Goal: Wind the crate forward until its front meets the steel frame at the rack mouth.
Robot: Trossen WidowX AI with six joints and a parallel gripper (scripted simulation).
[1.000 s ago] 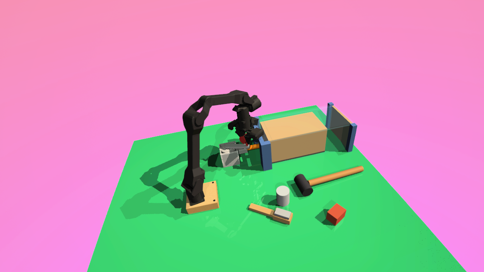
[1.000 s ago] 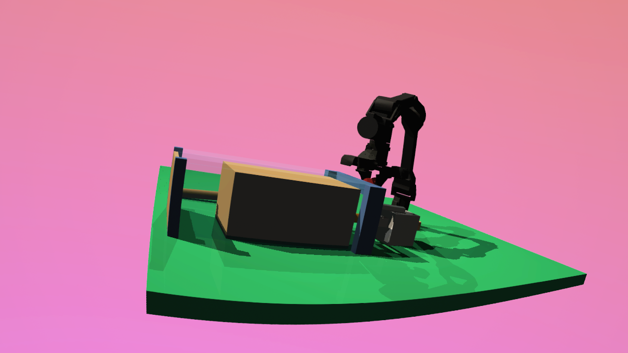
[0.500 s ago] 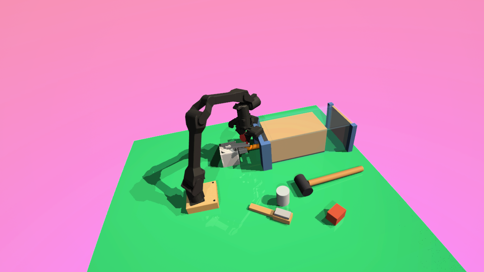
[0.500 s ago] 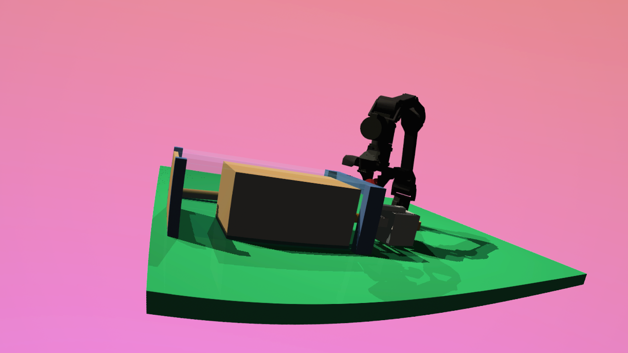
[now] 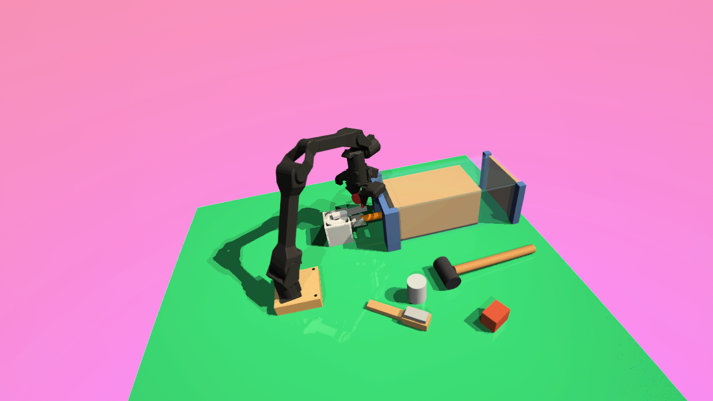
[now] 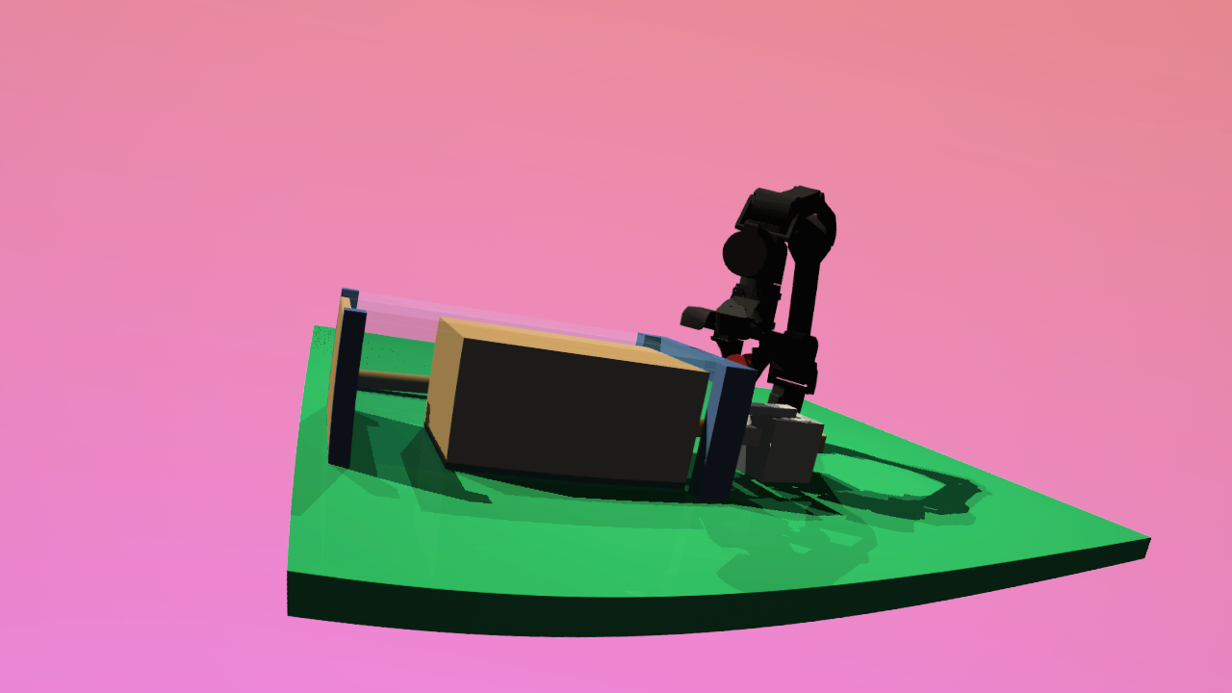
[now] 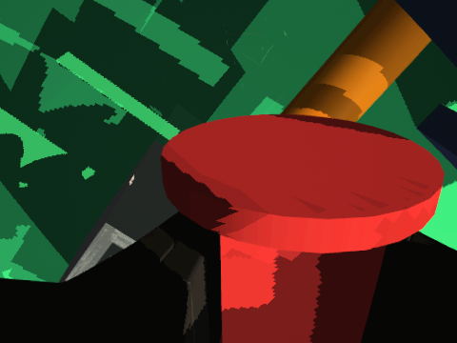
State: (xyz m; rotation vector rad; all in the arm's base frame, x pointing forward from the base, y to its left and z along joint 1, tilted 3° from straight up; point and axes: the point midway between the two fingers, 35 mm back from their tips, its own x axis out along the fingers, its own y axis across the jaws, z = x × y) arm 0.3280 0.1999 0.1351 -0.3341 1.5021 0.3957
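The tan crate sits flat inside the clear-panelled cubby. In the exterior view a narrow gap shows between its front and the blue mouth frame. The pale winch stands before the mouth, with an orange strap running from it into the rack. The grey handle arm lies across the winch top and points toward the frame; its key is hidden. My gripper is shut on the handle's red knob, beside the frame.
A black-headed mallet, a white cylinder, a wooden brush-like tool and a red block lie on the near side of the bench. Blue posts stand at the rack's back.
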